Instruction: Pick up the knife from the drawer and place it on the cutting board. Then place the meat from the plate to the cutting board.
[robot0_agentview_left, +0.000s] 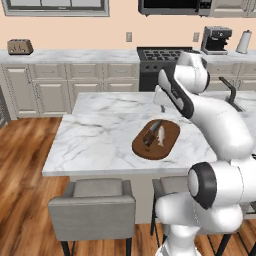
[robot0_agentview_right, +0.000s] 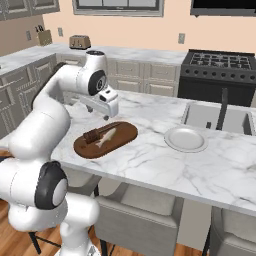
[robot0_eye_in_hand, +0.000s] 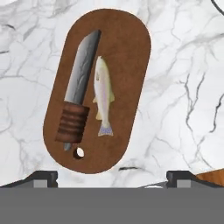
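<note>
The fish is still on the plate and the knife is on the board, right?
Not quite. The fish lies on the board too, right beside the knife, as the hand view shows. The plate sits bare on the counter in the right base view. The knife part is right.

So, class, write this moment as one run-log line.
knife: on cutting board | meat: on board beside knife | plate: bare | gripper: open, above board, holding nothing
</note>
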